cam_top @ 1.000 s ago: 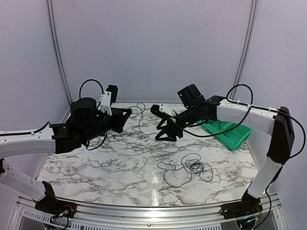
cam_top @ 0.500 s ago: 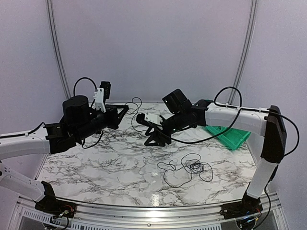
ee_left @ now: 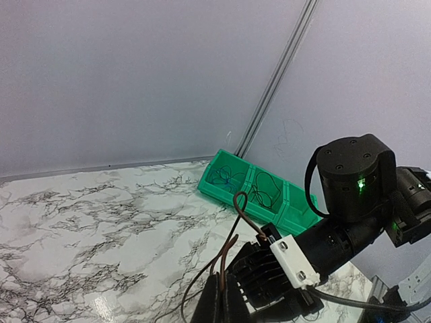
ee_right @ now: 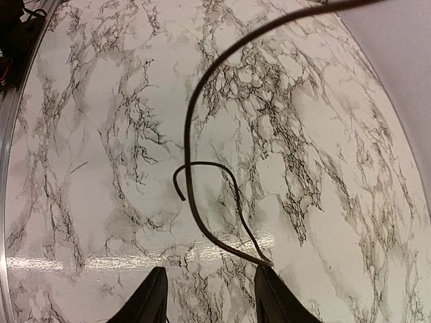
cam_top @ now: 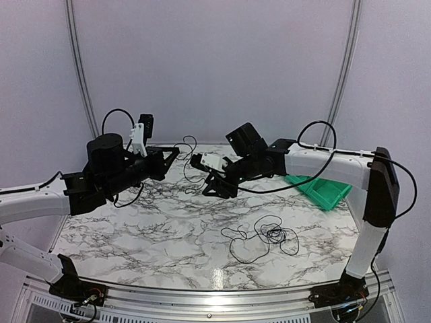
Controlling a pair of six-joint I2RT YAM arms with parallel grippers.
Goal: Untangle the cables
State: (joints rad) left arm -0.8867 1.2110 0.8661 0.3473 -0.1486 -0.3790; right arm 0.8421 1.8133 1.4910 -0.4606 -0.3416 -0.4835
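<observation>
thin black cables (cam_top: 273,235), loose looped tangle on marble table (cam_top: 135,225)

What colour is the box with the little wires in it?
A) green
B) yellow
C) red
A: the box at the far side of the table is green, and thin dark wires lie in its compartments.

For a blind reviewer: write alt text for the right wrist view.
A thin dark cable arcs across a white, black-veined marble tabletop, down to just ahead of the right claw, whose two black fingertips stand apart at the bottom edge. A shorter strand curls leftward to a free end.
</observation>
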